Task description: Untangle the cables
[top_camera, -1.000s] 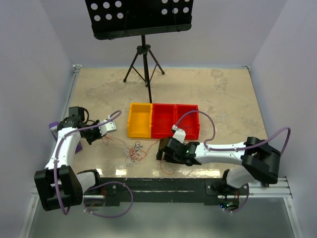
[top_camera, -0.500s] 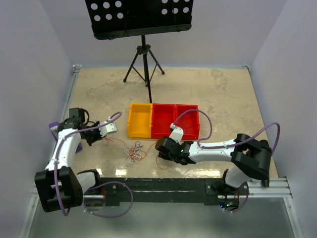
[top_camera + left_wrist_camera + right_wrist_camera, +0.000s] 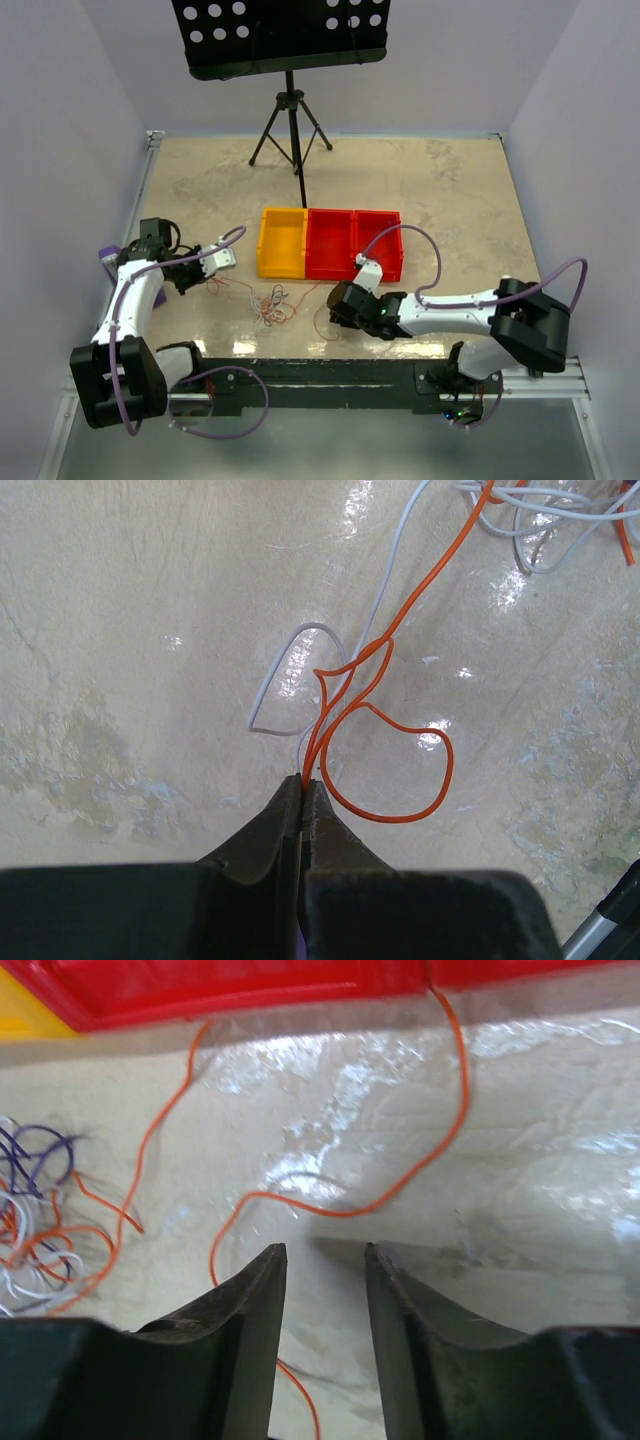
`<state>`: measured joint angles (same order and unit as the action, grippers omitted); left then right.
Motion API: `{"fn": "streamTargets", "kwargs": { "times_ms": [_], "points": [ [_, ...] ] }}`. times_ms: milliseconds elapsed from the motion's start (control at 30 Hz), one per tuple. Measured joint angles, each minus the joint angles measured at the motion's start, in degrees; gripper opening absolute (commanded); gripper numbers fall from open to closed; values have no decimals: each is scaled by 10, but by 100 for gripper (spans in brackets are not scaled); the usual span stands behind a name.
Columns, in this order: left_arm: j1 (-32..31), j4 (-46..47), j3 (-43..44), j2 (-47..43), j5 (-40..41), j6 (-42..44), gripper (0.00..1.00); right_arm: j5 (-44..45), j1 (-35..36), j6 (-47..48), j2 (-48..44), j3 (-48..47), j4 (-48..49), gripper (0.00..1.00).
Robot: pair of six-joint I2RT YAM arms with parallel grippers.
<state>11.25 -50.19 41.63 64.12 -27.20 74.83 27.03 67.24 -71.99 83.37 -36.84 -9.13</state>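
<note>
The cables (image 3: 272,303) lie as a small tangle of red, orange, purple and white wires on the table, in front of the yellow bin. My left gripper (image 3: 303,780) is shut on a looped orange cable (image 3: 400,780) that runs off toward the tangle (image 3: 540,520); a white strand (image 3: 290,650) lies beside it. In the top view this gripper (image 3: 205,278) sits left of the tangle. My right gripper (image 3: 325,1250) stands partly open just above the table with nothing between its fingers. A loose orange wire (image 3: 340,1210) curves in front of it and passes under its left finger. The tangle (image 3: 35,1240) lies to its left.
A yellow bin (image 3: 282,243) and two red bins (image 3: 355,245) stand in a row behind the cables; the red wall (image 3: 300,990) is close ahead of my right gripper. A music stand's tripod (image 3: 291,130) stands at the back. A purple object (image 3: 108,256) sits at the left edge.
My right gripper's jaws have narrowed from wide open to partly open, and that arm shifted slightly right. The left arm holds still with its orange cable.
</note>
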Motion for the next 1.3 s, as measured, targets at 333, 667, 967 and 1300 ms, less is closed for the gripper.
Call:
{"fn": "streamTargets", "kwargs": {
  "times_ms": [333, 667, 967, 1300],
  "points": [
    [0, 0, 0, 0, 0, 0, 0, -42, 28, 26, -107, 20, -90, 60],
    [0, 0, 0, 1, -1, 0, 0, -51, 40, 24, -243, 42, -96, 70],
    [0, -1, 0, 1, -1, 0, 0, -8, 35, 81, 44, -144, -97, 68],
    [0, 0, -2, 0, -1, 0, 0, 2, 3, 122, 175, -240, -97, 63]
  ]
}}
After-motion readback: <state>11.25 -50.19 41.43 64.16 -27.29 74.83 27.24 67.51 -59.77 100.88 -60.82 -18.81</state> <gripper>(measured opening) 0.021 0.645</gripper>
